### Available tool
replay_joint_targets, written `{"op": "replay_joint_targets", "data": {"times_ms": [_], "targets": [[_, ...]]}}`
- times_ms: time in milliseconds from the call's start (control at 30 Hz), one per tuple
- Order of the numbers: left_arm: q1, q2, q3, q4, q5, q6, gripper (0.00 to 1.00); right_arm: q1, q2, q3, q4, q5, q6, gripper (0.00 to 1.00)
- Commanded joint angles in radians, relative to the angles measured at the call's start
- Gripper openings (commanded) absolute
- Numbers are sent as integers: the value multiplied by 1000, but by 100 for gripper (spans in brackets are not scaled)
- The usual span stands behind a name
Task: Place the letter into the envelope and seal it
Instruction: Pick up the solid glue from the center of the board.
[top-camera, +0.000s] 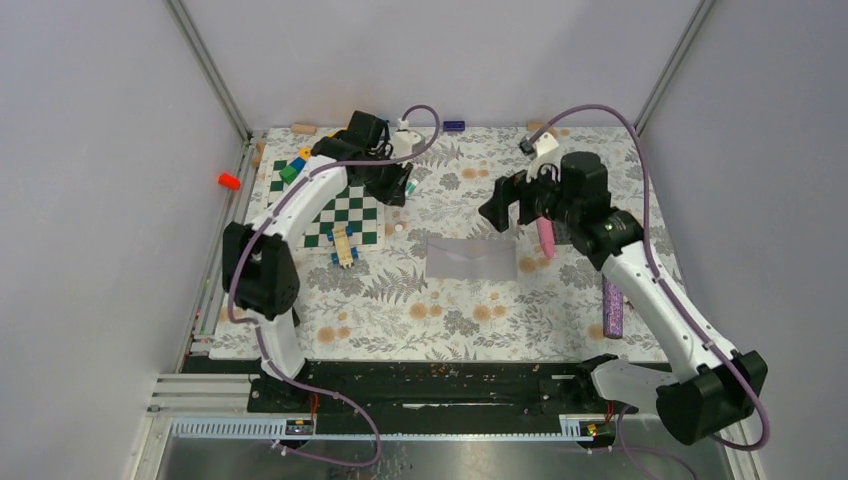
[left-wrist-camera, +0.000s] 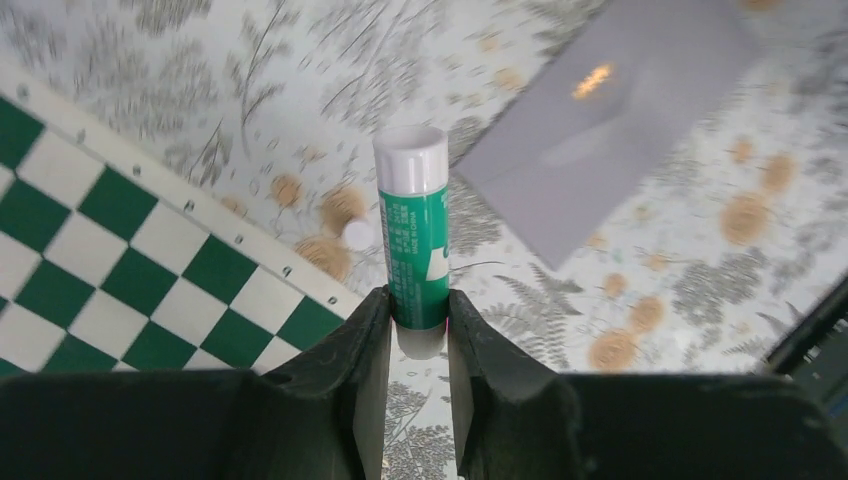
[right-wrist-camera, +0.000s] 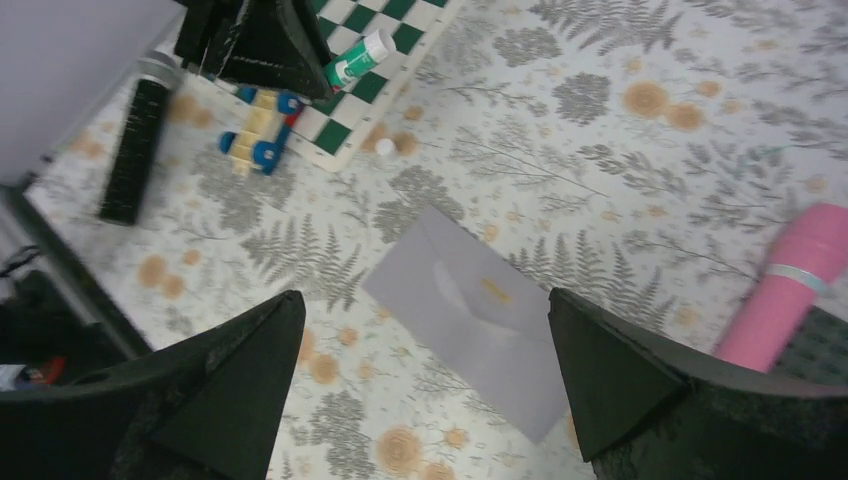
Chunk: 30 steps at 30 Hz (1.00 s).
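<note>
- One envelope (top-camera: 470, 257), pale grey-lavender, lies flat near the middle of the floral cloth (top-camera: 450, 320), with nothing gripping it
- Right gripper (right-wrist-camera: 425, 300) hangs above it, its fingers spread wide apart and empty
- A pink tube (top-camera: 546, 238) lies near the envelope's right end
- Left gripper (left-wrist-camera: 418, 320) is off to the left, by the edge of the green-and-white chessboard (top-camera: 350, 215), clamped on a green, white-topped glue stick (left-wrist-camera: 413, 230)
</note>
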Motion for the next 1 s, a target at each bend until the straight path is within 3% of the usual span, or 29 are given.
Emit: {"op": "replay_joint_targets", "data": {"times_ms": [0,200,267,467,967], "targets": [[-72,-141,-26,-43,202,130,12,-106,97,77,-14,-393,213,96],[-184,-189,-62,-98,251,200,12,-144,253,84,-1,-691,349,92],[-216,-198,-72,-99,255,202,12,-144,283,82,-2,-728,388,89],[-273,-199,-83,-101,232,197,11,-144,296,30,-2,-747,454,77],[-343,-188,-99,-100,227,203,10,-128,327,-42,67,-728,542,66]]}}
